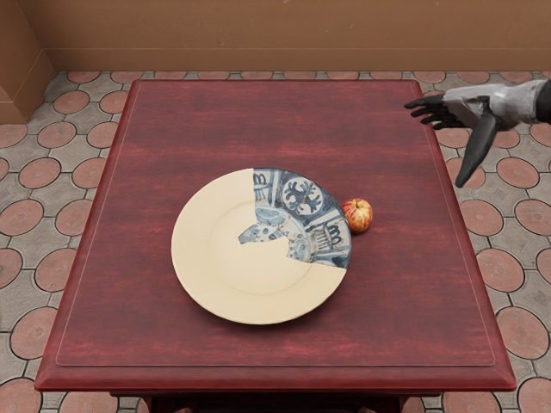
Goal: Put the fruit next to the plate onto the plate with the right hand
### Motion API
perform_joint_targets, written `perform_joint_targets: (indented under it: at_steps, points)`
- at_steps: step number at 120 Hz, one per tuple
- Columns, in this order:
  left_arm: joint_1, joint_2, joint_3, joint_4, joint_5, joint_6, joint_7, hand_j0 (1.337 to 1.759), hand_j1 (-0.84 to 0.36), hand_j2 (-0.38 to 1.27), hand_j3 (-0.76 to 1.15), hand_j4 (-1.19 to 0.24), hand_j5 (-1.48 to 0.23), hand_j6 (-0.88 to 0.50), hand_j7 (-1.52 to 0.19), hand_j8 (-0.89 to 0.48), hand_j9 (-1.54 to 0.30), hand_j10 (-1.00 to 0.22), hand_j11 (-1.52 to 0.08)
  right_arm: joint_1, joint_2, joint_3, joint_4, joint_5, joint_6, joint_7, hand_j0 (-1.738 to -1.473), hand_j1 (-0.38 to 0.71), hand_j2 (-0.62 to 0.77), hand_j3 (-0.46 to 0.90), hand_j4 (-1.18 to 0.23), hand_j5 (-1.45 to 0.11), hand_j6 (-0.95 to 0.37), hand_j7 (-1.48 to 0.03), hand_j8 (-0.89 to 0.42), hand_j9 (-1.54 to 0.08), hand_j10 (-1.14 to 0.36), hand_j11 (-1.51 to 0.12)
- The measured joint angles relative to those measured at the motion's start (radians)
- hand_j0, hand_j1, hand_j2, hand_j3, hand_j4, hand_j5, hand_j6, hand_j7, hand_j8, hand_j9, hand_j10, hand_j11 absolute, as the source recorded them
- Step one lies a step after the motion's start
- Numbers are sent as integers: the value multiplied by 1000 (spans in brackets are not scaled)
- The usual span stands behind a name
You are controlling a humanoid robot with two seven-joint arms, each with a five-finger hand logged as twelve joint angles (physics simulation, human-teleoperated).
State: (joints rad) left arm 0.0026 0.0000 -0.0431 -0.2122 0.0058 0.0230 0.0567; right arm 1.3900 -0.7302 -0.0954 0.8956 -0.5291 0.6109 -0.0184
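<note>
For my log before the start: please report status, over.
Right hand open, empty, beyond table's far right corner. Left hand unseen. Apple on table beside plate's right rim. Nothing between hand and apple.

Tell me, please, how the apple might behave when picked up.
The apple looks round, so a nudge would probably roll it. Its smooth skin suggests a firm, somewhat slippery surface. The adjacent plate rim may block it.

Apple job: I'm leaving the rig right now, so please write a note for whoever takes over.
Right robot hand: open, holding nothing, in the air by the far right edge of the table.
Left robot hand: not in view.
Apple: on the table, beside the right rim of the plate.
Done: nothing yet.
Left: reach the apple, grasp it, set it on the plate.
</note>
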Motion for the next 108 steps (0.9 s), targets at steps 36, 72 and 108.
perform_joint_targets:
  at_steps: [36, 72, 108]
  points:
    - [-1, 0, 0, 0, 0, 0, 0, 1658, 349, 0, 0, 0, 0, 0, 0, 0, 0, 0, 0, 56, 50, -5, 46, -18, 0, -79, -1658, -329, -3, 0, -21, -24, -21, -23, -21, -23, -20, -23]
    - [-1, 0, 0, 0, 0, 0, 0, 1658, 349, 0, 0, 0, 0, 0, 0, 0, 0, 0, 0, 88, -36, 132, 397, -19, 0, -485, -1658, -325, -4, 0, -24, -28, -25, -27, -24, -27, -23, -27]
    - [0, 0, 0, 0, 0, 0, 0, 1658, 349, 0, 0, 0, 0, 0, 0, 0, 0, 0, 0, 77, -58, 174, 598, -105, -119, -586, -1658, -324, -4, 0, -25, -28, -26, -28, -25, -28, -24, -28]
